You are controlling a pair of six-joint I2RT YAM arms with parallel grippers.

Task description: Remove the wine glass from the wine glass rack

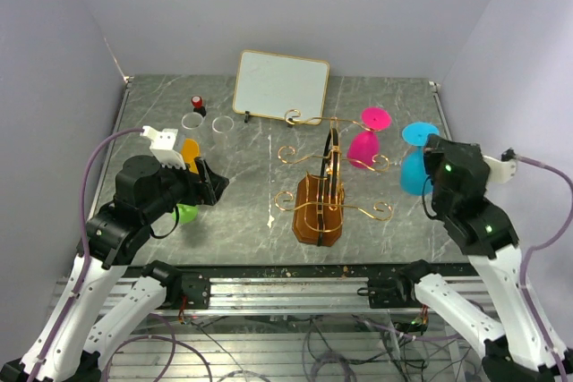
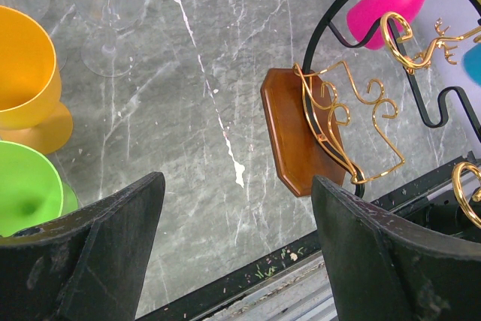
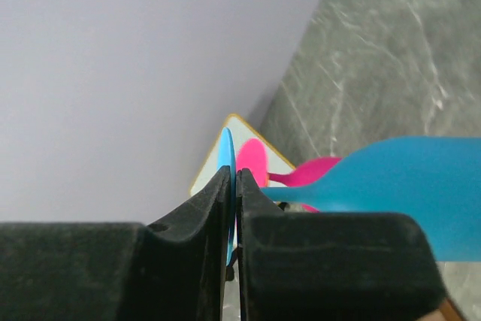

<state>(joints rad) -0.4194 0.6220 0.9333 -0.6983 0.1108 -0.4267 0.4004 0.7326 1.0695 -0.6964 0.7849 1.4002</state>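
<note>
Black and spread wide, my left gripper (image 2: 237, 261) holds nothing. It hangs over the near left of the table (image 1: 242, 221), beside a green cup (image 2: 26, 189) and an orange cup (image 2: 22, 73). A little farther, mid-table, stands the wine glass rack (image 1: 320, 207), its wooden base down and its gold wire arms curling out. To its right, my right gripper (image 3: 234, 208) is pinched tight on the thin foot of the blue wine glass (image 1: 414, 172). That glass hangs upside down, bowl lowest, just right of the rack's right-hand scrolls.

I judge the lift-off nearly done. From above the glass looks clear of the wire, though I cannot tell whether its stem is free of the last curl. What is left is to carry it away and set it down. A pink wine glass (image 1: 363, 145) hangs on the rack's far right arm, and a white framed board (image 1: 280, 85) leans at the far edge.

The overhead view places the glass against the rack. Only my right wrist view shows the foot's edge caught between my jaws. My left wrist view shows the rack's wooden base close up.
</note>
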